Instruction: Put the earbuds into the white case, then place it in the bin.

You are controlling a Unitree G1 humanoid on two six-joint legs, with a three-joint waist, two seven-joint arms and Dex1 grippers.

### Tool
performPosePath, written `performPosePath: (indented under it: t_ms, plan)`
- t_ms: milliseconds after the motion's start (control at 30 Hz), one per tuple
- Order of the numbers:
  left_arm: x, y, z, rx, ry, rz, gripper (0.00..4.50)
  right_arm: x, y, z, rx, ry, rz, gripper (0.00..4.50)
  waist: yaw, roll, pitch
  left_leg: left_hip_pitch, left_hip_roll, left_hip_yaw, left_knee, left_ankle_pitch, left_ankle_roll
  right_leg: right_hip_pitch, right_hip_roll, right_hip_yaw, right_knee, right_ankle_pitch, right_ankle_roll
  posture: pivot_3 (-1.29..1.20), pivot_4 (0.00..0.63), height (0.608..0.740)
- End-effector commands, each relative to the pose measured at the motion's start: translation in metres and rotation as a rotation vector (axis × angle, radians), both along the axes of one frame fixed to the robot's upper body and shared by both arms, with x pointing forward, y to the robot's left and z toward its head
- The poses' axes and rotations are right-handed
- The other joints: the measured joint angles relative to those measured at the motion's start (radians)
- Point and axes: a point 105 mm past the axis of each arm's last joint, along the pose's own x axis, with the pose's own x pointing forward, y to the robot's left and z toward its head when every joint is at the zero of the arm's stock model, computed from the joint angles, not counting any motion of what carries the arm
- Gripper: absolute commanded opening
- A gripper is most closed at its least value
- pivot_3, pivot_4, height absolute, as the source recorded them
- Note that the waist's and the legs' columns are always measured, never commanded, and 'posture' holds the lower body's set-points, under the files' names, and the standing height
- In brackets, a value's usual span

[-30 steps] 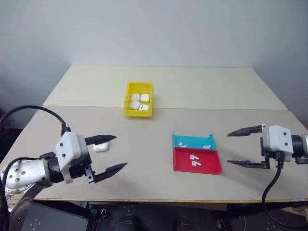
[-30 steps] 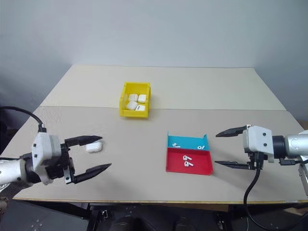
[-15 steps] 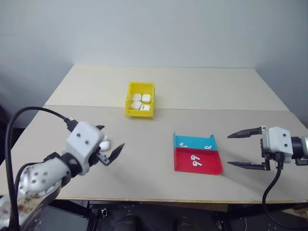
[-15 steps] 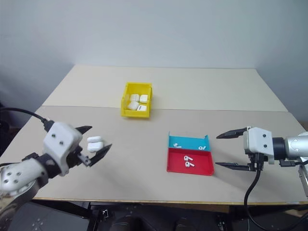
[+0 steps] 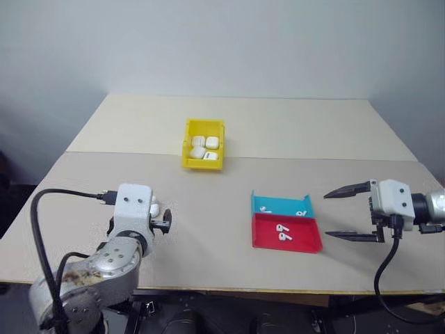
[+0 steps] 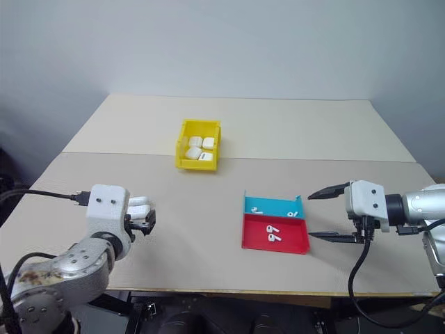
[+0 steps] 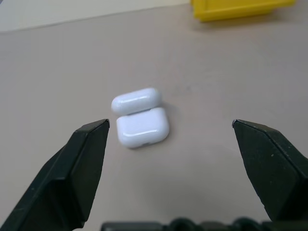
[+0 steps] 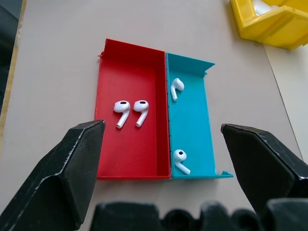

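1. The white case [image 7: 140, 121] lies lid-open on the counter [image 7: 216, 77], between my left jaws [image 7: 171, 126], spread wide and empty.
2. Light, glossy, likely slippery: I'd pinch its flat sides.
3. My right jaws [image 8: 161, 134] gape empty to the right of the earbuds [image 8: 130, 111].

The white case [image 7: 139, 120] and the earbuds [image 8: 130, 111] look like glossy smooth plastic; the bin [image 5: 203, 144] is shiny plastic, and the bench [image 7: 216, 77] is matt.
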Motion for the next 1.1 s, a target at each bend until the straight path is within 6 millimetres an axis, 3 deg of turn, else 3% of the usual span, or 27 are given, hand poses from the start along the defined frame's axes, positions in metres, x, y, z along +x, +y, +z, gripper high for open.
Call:
performPosePath:
  t_ms: [33, 133, 233, 400, 1100]
  plan:
    - [0.011, 0.015, 0.017, -0.030, 0.015, 0.042, 4.47, 0.000, 0.005, 0.003, 0.009, -0.023, 0.018, 4.50, 0.000, 0.000, 0.000, 0.000, 0.000, 0.000, 0.000, 0.000, 0.000, 0.000, 0.000, 0.000, 0.000, 0.000, 0.000, 0.00, 0.150, 0.740]
    - [0.011, 0.024, 0.016, -0.163, 0.172, 0.116, 4.47, -0.001, 0.005, 0.002, 0.009, -0.021, 0.005, 4.50, -0.011, -0.001, 0.001, 0.000, 0.002, 0.001, -0.001, 0.000, -0.001, -0.002, -0.001, 0.002, 0.000, 0.000, -0.001, 0.00, 0.150, 0.740]
    - [0.016, 0.024, 0.015, -0.172, 0.193, 0.166, 4.47, -0.004, 0.001, 0.002, -0.005, -0.022, -0.018, 4.50, -0.005, 0.001, 0.001, 0.001, 0.000, 0.003, -0.001, 0.000, -0.001, -0.001, -0.006, 0.003, -0.001, 0.001, 0.000, 0.00, 0.150, 0.740]
    - [0.023, 0.002, 0.011, -0.239, 0.208, 0.119, 4.47, -0.012, -0.004, 0.001, -0.010, -0.019, -0.048, 4.50, 0.014, 0.001, 0.002, -0.001, -0.003, 0.003, -0.001, 0.001, -0.002, -0.001, -0.004, 0.001, -0.003, 0.001, 0.000, 0.00, 0.150, 0.740]
    - [0.050, 0.010, -0.012, -0.176, 0.361, 0.177, 4.47, -0.021, -0.004, 0.002, -0.020, -0.013, -0.085, 4.50, 0.012, 0.001, 0.002, -0.001, -0.002, 0.002, -0.001, 0.001, -0.002, -0.001, -0.001, 0.000, -0.002, 0.001, 0.001, 0.00, 0.150, 0.740]
